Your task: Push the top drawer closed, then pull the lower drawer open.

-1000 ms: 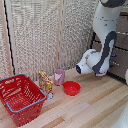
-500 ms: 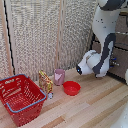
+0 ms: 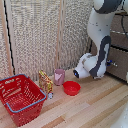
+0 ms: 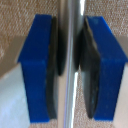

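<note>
The white arm point(image 3: 100, 50) reached down at the exterior view's right, its claw point(image 3: 111, 63) pressed up against the dark brown cabinet point(image 3: 120, 65) there. In the wrist view the claw point(image 4: 70, 70) had its two blue fingers point(image 4: 37, 65) set either side of a slim silver bar handle point(image 4: 71, 30), the dark pads hard against the bar, so it was clenched on that handle. The handle seemed to belong to the lower drawer point(image 3: 119, 62), whose front sat low on the cabinet; the top drawer point(image 3: 120, 40) lay just above it, half hidden behind the arm. I could not tell how far either drawer stood out.

On the wooden floor point(image 3: 90, 107) sat a red basket point(image 3: 21, 97) at the exterior view's left, a small yellow-brown packet point(image 3: 46, 81) just beside it, a pink cup point(image 3: 59, 76) near the woven screen point(image 3: 40, 35), and a red bowl point(image 3: 71, 88) in front of the cup.
</note>
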